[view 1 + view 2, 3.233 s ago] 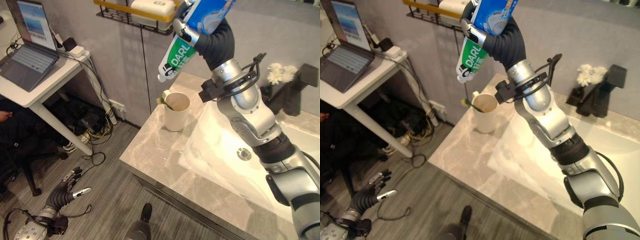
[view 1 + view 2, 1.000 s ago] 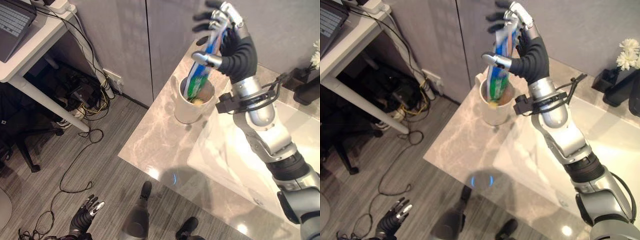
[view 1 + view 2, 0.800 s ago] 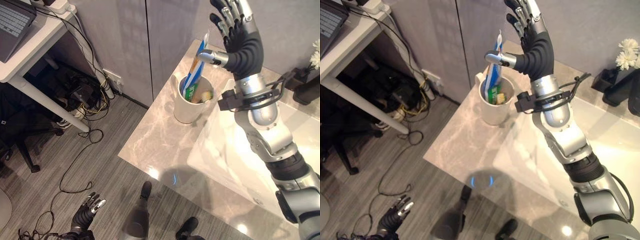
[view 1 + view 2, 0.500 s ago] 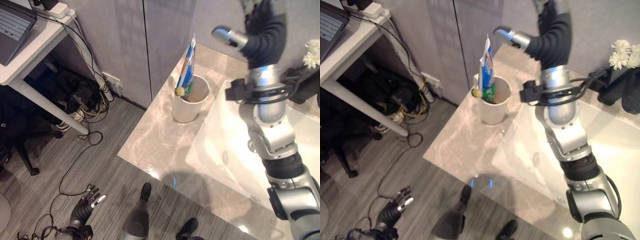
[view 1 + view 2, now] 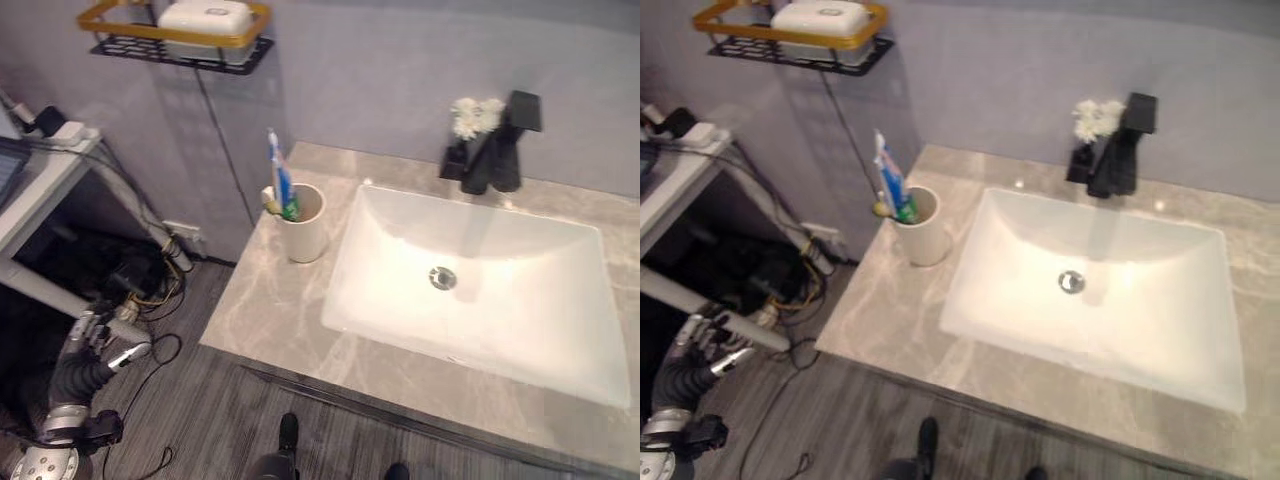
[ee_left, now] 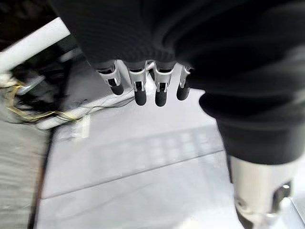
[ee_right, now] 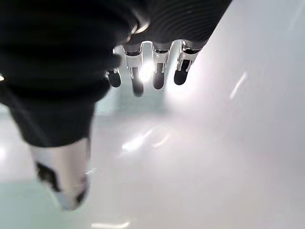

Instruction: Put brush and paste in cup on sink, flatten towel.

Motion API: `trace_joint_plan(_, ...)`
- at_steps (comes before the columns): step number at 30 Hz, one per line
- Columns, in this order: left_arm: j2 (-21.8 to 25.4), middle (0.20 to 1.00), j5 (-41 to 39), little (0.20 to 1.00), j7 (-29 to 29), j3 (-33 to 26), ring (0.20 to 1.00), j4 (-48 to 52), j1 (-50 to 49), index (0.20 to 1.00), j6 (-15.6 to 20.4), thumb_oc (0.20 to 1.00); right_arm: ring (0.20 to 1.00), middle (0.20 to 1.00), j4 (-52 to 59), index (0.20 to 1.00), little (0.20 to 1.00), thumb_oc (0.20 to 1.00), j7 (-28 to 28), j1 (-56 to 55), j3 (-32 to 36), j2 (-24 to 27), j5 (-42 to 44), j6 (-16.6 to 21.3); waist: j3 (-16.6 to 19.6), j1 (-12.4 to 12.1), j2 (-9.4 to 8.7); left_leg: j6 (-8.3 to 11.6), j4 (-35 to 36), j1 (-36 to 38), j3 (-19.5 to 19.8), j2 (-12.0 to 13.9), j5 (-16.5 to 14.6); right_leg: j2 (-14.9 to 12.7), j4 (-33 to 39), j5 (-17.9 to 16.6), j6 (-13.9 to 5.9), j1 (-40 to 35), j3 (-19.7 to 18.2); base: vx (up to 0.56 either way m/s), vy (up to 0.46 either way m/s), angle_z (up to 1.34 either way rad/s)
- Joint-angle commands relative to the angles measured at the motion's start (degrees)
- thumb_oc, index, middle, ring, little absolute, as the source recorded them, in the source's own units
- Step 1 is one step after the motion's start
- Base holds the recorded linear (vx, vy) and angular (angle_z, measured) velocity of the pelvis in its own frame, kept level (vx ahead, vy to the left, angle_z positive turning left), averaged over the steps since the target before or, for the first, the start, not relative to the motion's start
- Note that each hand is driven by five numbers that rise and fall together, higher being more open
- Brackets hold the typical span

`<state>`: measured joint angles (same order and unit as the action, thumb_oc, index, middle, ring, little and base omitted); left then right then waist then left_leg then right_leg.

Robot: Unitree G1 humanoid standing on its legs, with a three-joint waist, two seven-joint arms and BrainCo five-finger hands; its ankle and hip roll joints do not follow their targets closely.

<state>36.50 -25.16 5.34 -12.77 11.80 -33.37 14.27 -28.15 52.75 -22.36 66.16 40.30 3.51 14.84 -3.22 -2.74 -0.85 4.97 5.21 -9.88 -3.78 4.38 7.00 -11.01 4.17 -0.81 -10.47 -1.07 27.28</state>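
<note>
Countertop [image 5: 290, 310] of marbled stone holds a white basin [image 5: 480, 290]. At its 9 o'clock a cream cup [image 5: 303, 228] already holds toothpaste tube [image 5: 281, 180] and toothbrush [image 5: 268, 205]. No towel is visible, so locate it first, then press it with flat fingers. Left hand [image 5: 88, 355] hangs at 8 o'clock, relaxed and empty; right hand [image 7: 147, 71] is likewise spread and empty.

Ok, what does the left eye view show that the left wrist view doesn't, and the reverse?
Left eye view: the cup holding the toothpaste tube and toothbrush upright on the counter, beside the basin, with the faucet, flowers and wall shelf behind. Left wrist view: the left hand close up, fingers straight, holding nothing. Both: that hand at about counter height over the floor, the white desk leg and the cable tangle.
</note>
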Motion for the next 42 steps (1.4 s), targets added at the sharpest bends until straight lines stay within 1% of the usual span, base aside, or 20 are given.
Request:
trace_joint_plan(1,5.0,1.0,4.9,1.0,1.1,2.7,1.0,3.3,1.8,1.0,5.6,1.0,1.0,1.0,-14.3,1.0,1.0,1.0,1.2,7.1,-8.8,1.6,9.7,1.1,-1.6,-1.0,-0.66,2.15,-0.2,1.5,-1.3,2.9,-2.7,-4.4,0.8,-4.7,-3.26,1.4,-2.8,-0.04,-0.013,-0.23)
trace_joint_plan(2,6.0,1.0,5.6,1.0,1.4,3.8,1.0,3.3,1.8,1.0,6.2,1.0,1.0,1.0,-20.1,1.0,1.0,1.0,-0.9,8.2,-11.4,1.4,12.7,2.1,-1.8,-0.9,-0.47,1.94,-0.2,1.4,-1.7,3.0,-2.4,-4.4,0.8,-5.0,-3.18,1.7,-3.1,-0.04,-0.014,-0.04)
trace_joint_plan(4,7.0,1.0,6.1,1.0,1.8,5.1,1.0,4.4,2.0,1.0,6.6,1.0,1.0,1.0,-29.7,1.0,1.0,1.0,-3.9,9.1,-15.4,-0.4,17.7,1.7,-2.5,-0.8,0.09,2.04,-0.2,1.6,-2.1,3.2,-2.6,-4.2,0.8,-4.8,-3.28,2.0,-3.6,-0.03,-0.02,-0.11)
trace_joint_plan(5,7.2,1.0,5.6,1.0,1.6,5.3,1.0,4.8,2.0,1.0,6.9,1.0,1.0,1.0,-33.6,1.0,1.0,1.0,-6.6,9.9,-18.0,-1.6,19.7,1.2,-2.8,-0.9,0.31,2.09,-0.2,1.5,-2.3,3.3,-2.5,-4.2,0.8,-4.9,-3.23,2.3,-3.8,-0.05,-0.008,-0.21)
trace_joint_plan(6,7.3,1.0,5.6,1.0,1.6,5.1,1.0,4.8,1.9,1.0,6.9,1.0,1.0,1.0,-34.1,1.0,1.0,1.0,-7.0,10.1,-18.3,-1.4,20.0,1.4,-2.8,-0.8,0.19,2.0,-0.2,1.4,-2.3,3.2,-2.2,-4.2,0.8,-5.1,-3.12,2.5,-3.9,-0.06,-0.013,-0.16)
trace_joint_plan(7,7.1,0.586,4.2,0.586,1.4,6.1,0.586,5.5,2.8,0.586,7.1,0.586,1.0,1.0,-40.2,1.0,1.0,1.0,-12.6,12.0,-25.3,-4.9,22.2,-0.7,-3.6,-1.0,0.87,2.21,-0.2,1.2,-2.6,3.4,-2.1,-4.0,0.8,-5.0,-3.07,3.1,-4.4,-0.08,-0.013,-0.13)
trace_joint_plan(8,6.9,0.457,3.6,0.457,1.0,6.4,0.457,5.8,3.0,0.457,7.2,0.457,1.0,1.0,-43.3,1.0,1.0,1.0,-15.1,12.5,-29.0,-6.7,22.1,-2.4,-4.0,-1.0,1.1,2.28,-0.2,0.9,-2.7,3.4,-1.9,-3.9,0.8,-5.1,-2.96,3.5,-4.7,-0.07,-0.013,-0.07)
trace_joint_plan(9,6.9,0.307,3.6,0.307,1.0,6.2,0.307,5.8,3.0,0.307,7.2,0.307,1.0,1.0,-43.5,1.0,1.0,1.0,-15.3,12.7,-29.2,-6.6,22.2,-2.3,-4.0,-0.9,1.0,2.19,-0.2,0.7,-2.8,3.4,-1.6,-3.9,0.8,-5.4,-2.87,3.7,-4.8,-0.1,-0.035,-0.07)
trace_joint_plan(10,6.9,0.2,2.1,0.2,-1.4,8.0,0.2,6.4,4.4,0.2,6.6,0.2,1.0,1.0,-50.1,1.0,1.0,1.0,-23.8,16.7,-36.9,-11.6,25.3,-5.8,-4.7,-1.6,1.59,2.39,-0.2,0.0,-2.9,3.5,-1.2,-3.9,0.8,-5.5,-2.69,4.6,-4.8,-0.08,-0.033,-0.04)
trace_joint_plan(12,6.4,0.2,0.2,0.2,-3.0,7.9,0.2,7.0,4.9,0.2,6.0,0.2,1.0,1.0,-51.4,1.0,1.0,1.0,-28.5,18.9,-45.7,-14.6,21.0,-8.7,-5.1,-2.1,2.08,2.54,-0.2,-0.7,-3.0,3.6,-0.7,-3.6,0.8,-5.7,-2.33,5.6,-5.5,-0.07,-0.044,-0.09)
trace_joint_plan(14,5.3,0.2,-1.9,0.2,-4.8,8.6,0.2,5.9,6.2,0.2,5.3,0.2,1.0,1.0,-47.2,1.0,1.0,1.0,-32.5,19.5,-54.8,-17.6,14.6,-9.1,-5.8,-2.3,2.57,2.82,-0.2,-1.5,-3.3,3.7,-0.2,-3.4,0.8,-5.9,-2.04,6.9,-6.0,-0.05,-0.043,-0.08)
trace_joint_plan(15,5.2,0.2,-2.5,0.2,-5.2,8.5,0.2,5.9,6.2,0.2,5.2,0.2,1.0,1.0,-42.5,1.0,1.0,1.0,-34.7,19.9,-61.9,-18.8,8.8,-9.0,-6.3,-2.5,2.97,3.0,-0.2,-1.8,-3.5,3.9,0.0,-3.4,0.8,-5.9,-1.94,7.4,-6.6,-0.03,-0.037,-0.07)
trace_joint_plan(17,4.2,0.2,-3.9,0.2,-6.4,8.6,0.2,4.8,6.6,0.2,5.4,0.2,1.0,1.0,-32.0,1.0,1.0,1.0,-37.2,19.4,-70.3,-17.9,0.9,-7.7,-6.9,-2.2,3.59,3.34,-0.2,-2.9,-4.1,3.9,0.5,-3.3,0.8,-6.2,-1.89,9.0,-7.3,-0.02,-0.033,-0.11)
trace_joint_plan(18,3.7,0.2,-4.2,0.2,-6.5,8.4,0.2,5.0,6.9,0.2,6.1,0.2,1.0,1.0,-26.4,1.0,1.0,1.0,-38.1,19.5,-72.4,-17.3,0.1,-7.2,-7.2,-1.7,3.84,3.45,-0.2,-4.0,-4.3,3.9,1.0,-3.4,0.8,-6.6,-1.78,10.7,-8.0,-0.04,-0.031,-0.12)
trace_joint_plan(20,2.6,0.2,-5.0,0.2,-6.5,9.3,0.2,4.2,8.2,0.2,5.4,0.2,1.0,1.0,-29.3,1.0,1.0,1.0,-39.4,22.1,-73.9,-19.3,0.2,-8.0,-7.0,-2.0,4.44,4.01,-0.2,-5.3,-4.5,4.0,1.2,-3.5,0.8,-6.5,-1.54,12.0,-8.2,-0.01,-0.054,-0.08)
trace_joint_plan(22,2.9,0.2,-4.7,0.2,-7.0,9.7,0.2,4.4,9.1,0.2,5.3,0.2,1.0,1.0,-28.4,1.0,1.0,1.0,-39.0,23.5,-77.0,-19.1,-4.2,-8.4,-7.2,-2.1,5.12,4.43,-0.2,-5.9,-4.7,4.3,1.3,-3.7,0.8,-6.4,-1.48,12.6,-8.0,0.02,-0.045,-0.05)
trace_joint_plan(27,3.2,0.2,-3.6,0.2,-6.2,13.1,0.2,4.8,14.5,0.2,5.5,0.2,1.0,1.0,-29.2,1.0,1.0,1.0,-37.6,26.5,-77.5,-19.5,-3.5,-8.6,-7.8,-1.2,6.17,5.02,-0.2,-7.1,-5.4,4.7,1.9,-3.6,0.8,-6.6,-1.37,14.5,-8.9,0.01,-0.039,-0.01)
trace_joint_plan(29,3.6,0.2,-2.5,0.2,-5.7,14.4,0.2,5.3,16.6,0.2,5.8,0.2,1.0,1.0,-29.3,1.0,1.0,1.0,-37.2,27.5,-79.7,-19.3,-6.1,-8.7,-8.1,-0.7,6.31,5.16,-0.2,-7.3,-5.9,4.8,1.9,-3.4,0.8,-6.6,-1.31,15.1,-9.5,0.01,-0.032,-0.14)
trace_joint_plan(34,5.2,0.2,-0.3,0.2,-5.2,14.2,0.2,7.6,18.9,0.2,6.7,0.2,1.0,1.0,-31.1,1.0,1.0,1.0,-36.9,28.4,-79.4,-19.3,-5.8,-8.9,-8.2,-0.2,6.34,5.31,-0.2,-6.9,-6.7,5.3,1.7,-3.2,0.8,-6.5,-1.19,15.5,-10.4,0.03,-0.031,-0.14)
trace_joint_plan(42,5.4,0.2,-2.4,0.2,-6.9,13.0,0.2,8.6,16.9,0.2,6.4,0.2,1.0,1.0,-35.9,1.0,1.0,1.0,-36.8,28.1,-77.1,-19.1,-4.4,-9.6,-8.0,-0.5,7.27,5.33,-0.2,-5.8,-7.1,5.5,1.6,-3.0,0.8,-6.0,-0.91,14.6,-10.3,0.01,-0.016,-0.04)
